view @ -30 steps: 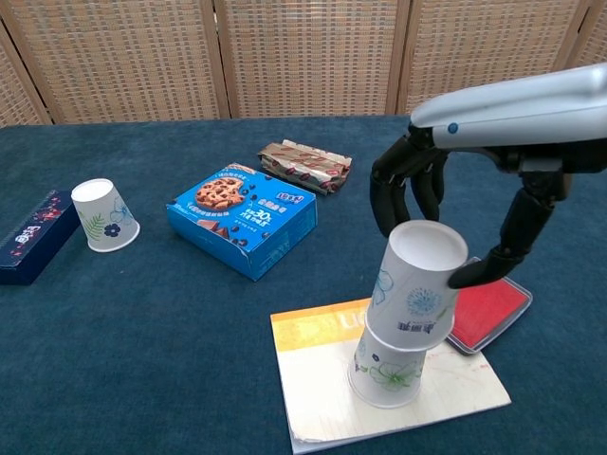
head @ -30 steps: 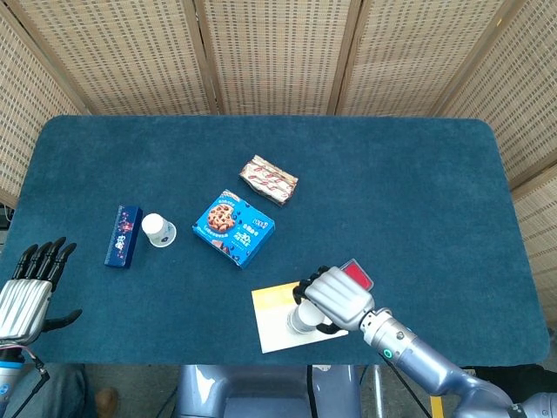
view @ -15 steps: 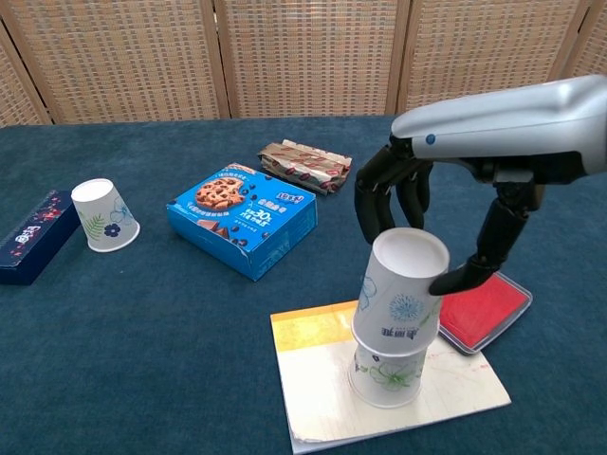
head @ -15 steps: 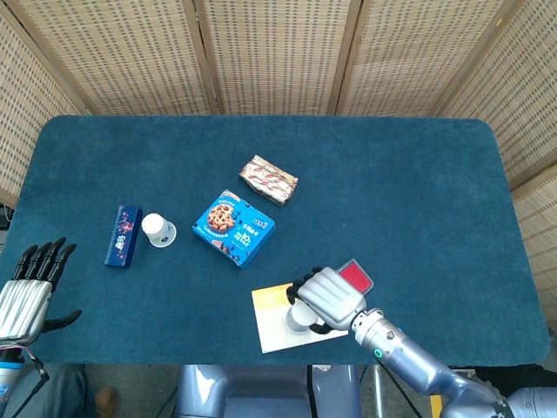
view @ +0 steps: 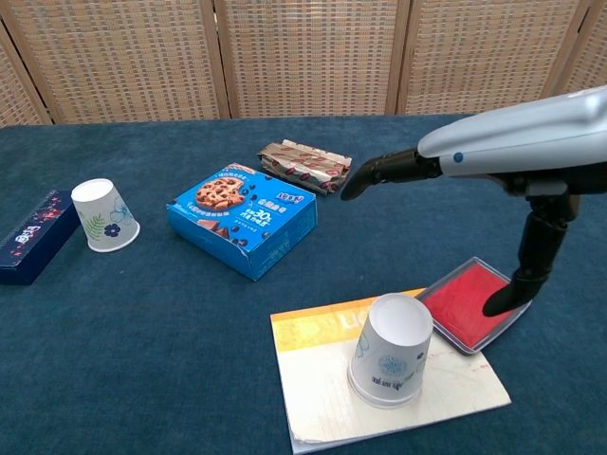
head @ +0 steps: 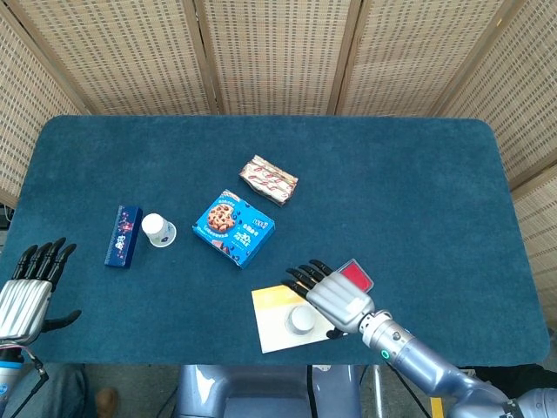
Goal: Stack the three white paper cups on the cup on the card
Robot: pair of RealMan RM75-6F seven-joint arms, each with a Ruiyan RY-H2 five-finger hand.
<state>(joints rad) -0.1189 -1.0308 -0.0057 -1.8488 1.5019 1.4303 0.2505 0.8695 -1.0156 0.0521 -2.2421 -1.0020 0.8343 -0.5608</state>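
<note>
An upside-down white paper cup stack [view: 392,351] stands on the yellow-and-white card [view: 313,379] near the table's front edge; the upper cup sits fully down over the one beneath. My right hand [view: 493,152] hovers above and just right of it, fingers stretched out flat and thumb hanging down, holding nothing. In the head view the same hand [head: 335,296] lies beside the cup stack [head: 302,320] on the card [head: 271,305]. Another white cup [view: 104,215], [head: 158,229] stands upside down at the far left. My left hand [head: 26,292] rests open off the table's left front corner.
A blue cookie box [view: 242,218] lies mid-table, with a striped snack pack [view: 303,164] behind it. A dark blue slim box [view: 33,235] lies left of the loose cup. A red pad [view: 469,313] touches the card's right side, under my thumb.
My right hand has let go of the upper cup, which slid down fully over the cup on the card. The fingers have spread open. The left hand stayed still.
</note>
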